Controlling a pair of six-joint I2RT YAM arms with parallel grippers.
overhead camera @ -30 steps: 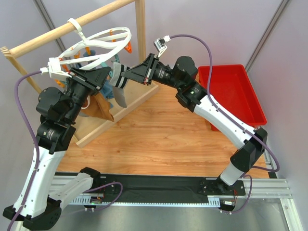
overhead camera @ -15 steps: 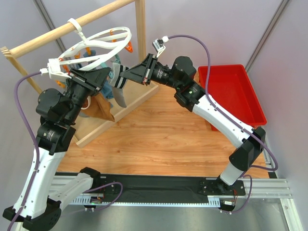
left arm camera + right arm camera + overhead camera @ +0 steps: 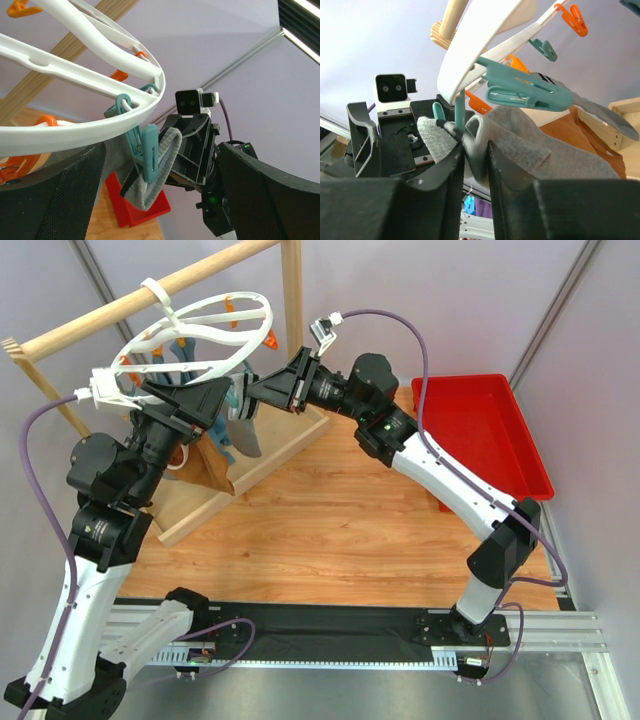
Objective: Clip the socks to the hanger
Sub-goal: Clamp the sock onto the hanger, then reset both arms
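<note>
Left hand (image 3: 162, 150) gapes wide around a teal plastic clip (image 3: 145, 152) biting the light grey sock (image 3: 150, 197); right hand (image 3: 476, 150) narrow, grip unclear.

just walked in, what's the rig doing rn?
Both arms are raised at the white hanger, which hangs from the wooden rail. A grey sock dangles under the ring's rim, and a teal clip appears to be clamped on it. The left gripper is wide open beside that clip and holds nothing. The right gripper has its fingers close together with the sock's edge between them. Whether it is pinching the sock can't be told.
</note>
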